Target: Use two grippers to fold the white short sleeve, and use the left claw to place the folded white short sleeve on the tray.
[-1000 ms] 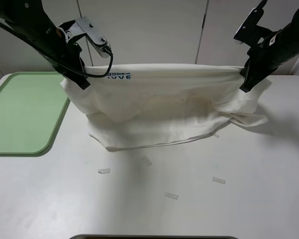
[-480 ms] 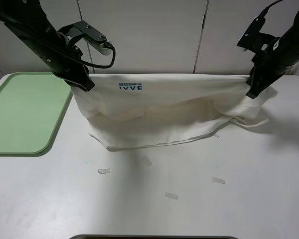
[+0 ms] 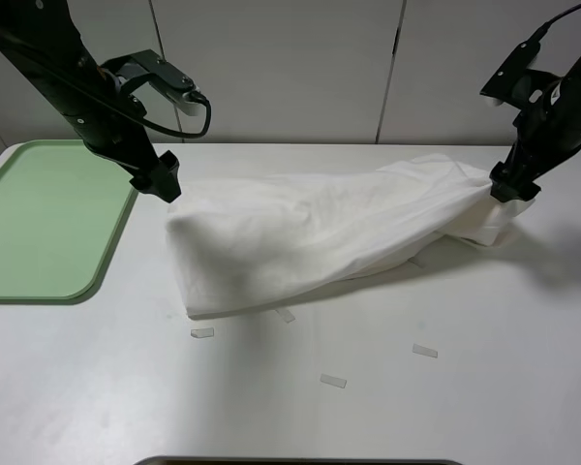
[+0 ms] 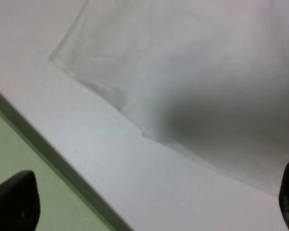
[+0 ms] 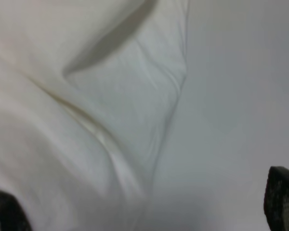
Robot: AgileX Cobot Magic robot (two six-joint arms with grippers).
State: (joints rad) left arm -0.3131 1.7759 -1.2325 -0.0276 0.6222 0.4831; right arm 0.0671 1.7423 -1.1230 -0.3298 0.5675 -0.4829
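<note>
The white short sleeve [image 3: 310, 237] lies in a loose, puffed heap on the white table, folded over itself, with no print showing. My left gripper [image 3: 160, 179] hangs open just off the shirt's left end, between it and the tray [image 3: 39, 223]. In the left wrist view its gripper [image 4: 151, 202] has both fingertips [image 4: 14, 204] far apart, with the shirt [image 4: 207, 72] beyond them and nothing held. My right gripper [image 3: 511, 186] stands open at the shirt's right end. The right wrist view shows that gripper [image 5: 144, 207] spread wide over the cloth [image 5: 86, 96], gripping nothing.
The pale green tray sits on the table's left side, its edge [image 4: 9, 163] close to the left gripper. Several small pale tape strips [image 3: 202, 332] [image 3: 333, 381] [image 3: 425, 351] lie on the table in front of the shirt. A dark object [image 3: 300, 462] shows at the near edge.
Both grippers have opened and let go of the shirt's top edge. The stretched, lifted cloth has dropped forward onto the table, hiding the blue print. Both arms moved slightly lower and outward.
</note>
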